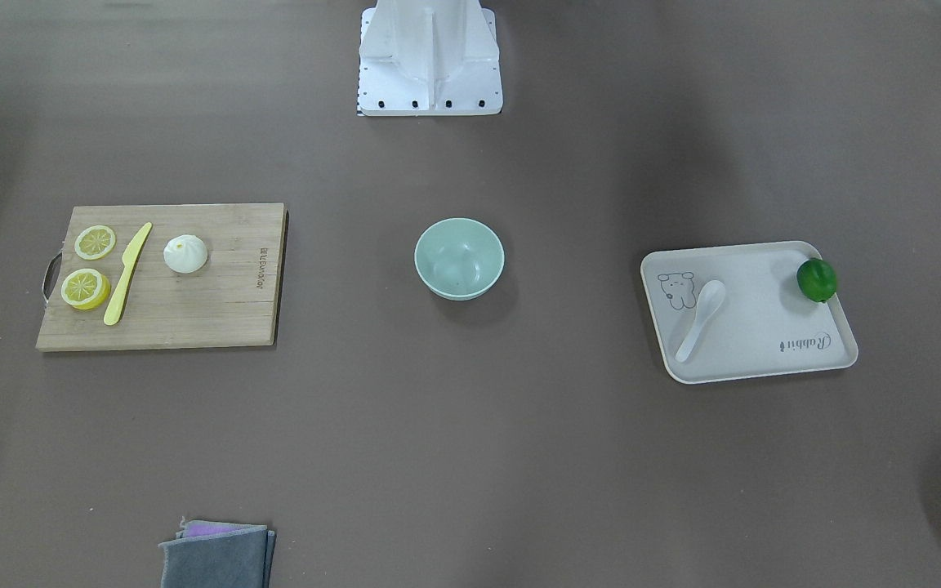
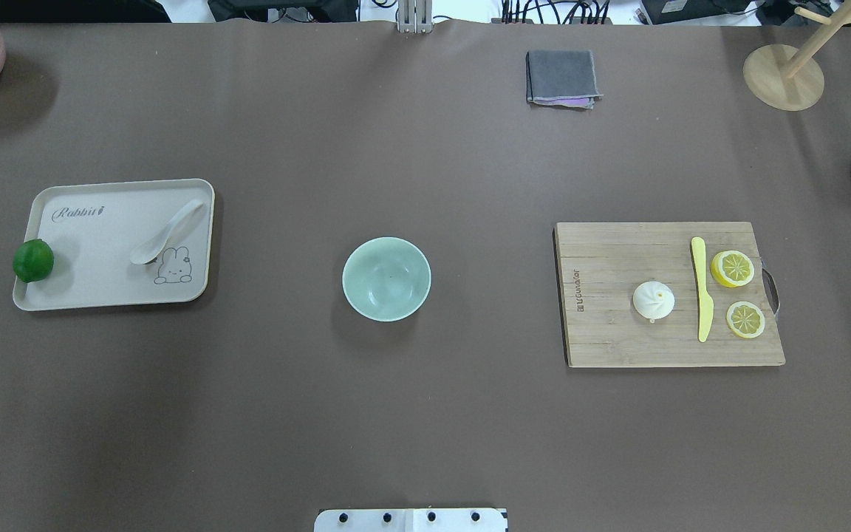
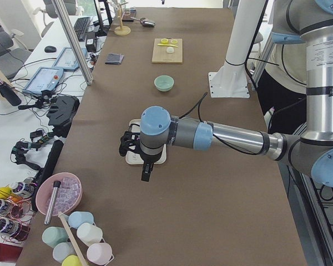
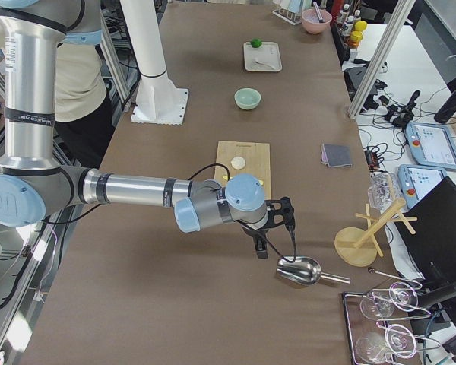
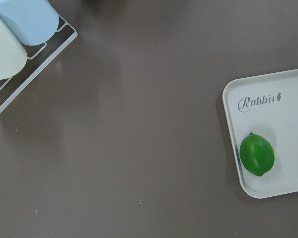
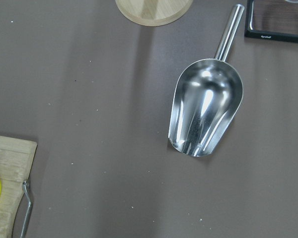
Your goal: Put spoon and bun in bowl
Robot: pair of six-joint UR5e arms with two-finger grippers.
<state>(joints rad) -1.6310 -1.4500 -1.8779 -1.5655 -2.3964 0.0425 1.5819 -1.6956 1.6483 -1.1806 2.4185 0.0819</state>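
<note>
The bun [image 2: 653,301] sits mid cutting board [image 2: 617,340]. The bowl [image 2: 386,281] stands at table centre, bare table either side. Slightly farther, the spoon [image 2: 167,233] lies diagonally on the tray [image 2: 100,288], handle pointing away, bowlward. Left gripper [image 3: 134,145] and right gripper [image 4: 285,214] hover at the table's ends, their opening impossible to tell.

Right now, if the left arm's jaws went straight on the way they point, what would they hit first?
Probably the bare table, just beside the tray. The wrist view shows nothing nearer, though depth is unclear.
</note>
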